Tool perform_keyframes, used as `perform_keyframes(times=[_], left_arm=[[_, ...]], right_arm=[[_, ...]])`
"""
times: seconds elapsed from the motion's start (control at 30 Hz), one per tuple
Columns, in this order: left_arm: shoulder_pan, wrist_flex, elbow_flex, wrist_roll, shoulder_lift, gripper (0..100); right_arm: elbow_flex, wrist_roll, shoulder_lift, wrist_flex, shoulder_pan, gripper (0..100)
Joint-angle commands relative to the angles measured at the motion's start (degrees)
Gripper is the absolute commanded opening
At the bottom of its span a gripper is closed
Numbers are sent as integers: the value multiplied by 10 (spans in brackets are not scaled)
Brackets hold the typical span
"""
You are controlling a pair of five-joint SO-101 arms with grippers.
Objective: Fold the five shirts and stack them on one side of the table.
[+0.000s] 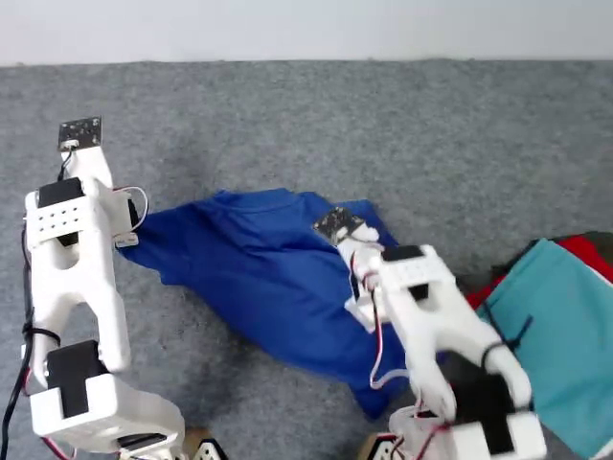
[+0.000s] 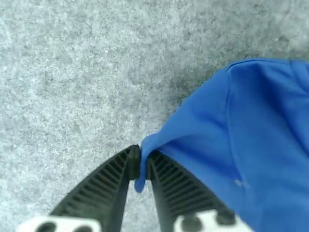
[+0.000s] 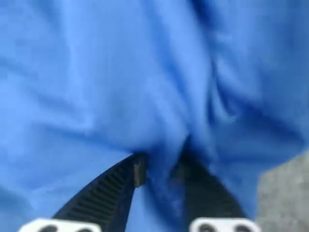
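A blue shirt (image 1: pixel 268 278) lies spread and rumpled in the middle of the grey table (image 1: pixel 287 125). My left gripper (image 2: pixel 143 164) is shut on the tip of the blue shirt's (image 2: pixel 246 135) sleeve at its left edge, just above the carpet. My right gripper (image 3: pixel 161 174) sits on the blue shirt's (image 3: pixel 120 87) right part with a fold of cloth pinched between its fingers. In the high view the left arm (image 1: pixel 72 240) stands at the left and the right arm (image 1: pixel 421 316) over the shirt's right side.
A pile of other shirts lies at the right edge: a teal one (image 1: pixel 556 335) on top, a red one (image 1: pixel 589 254) and a dark one beneath. The far half of the table is bare grey carpet, ending at a white wall (image 1: pixel 306 29).
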Motion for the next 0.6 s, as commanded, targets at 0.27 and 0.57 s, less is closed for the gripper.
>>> perform_keyframes(times=[0.27, 0.57], left_arm=[[-4, 0, 2, 6, -10, 11], [-4, -4, 33, 6, -11, 11]], right_arm=[[-587, -55, 241, 119, 30, 9], [-872, -54, 488, 213, 31, 67]])
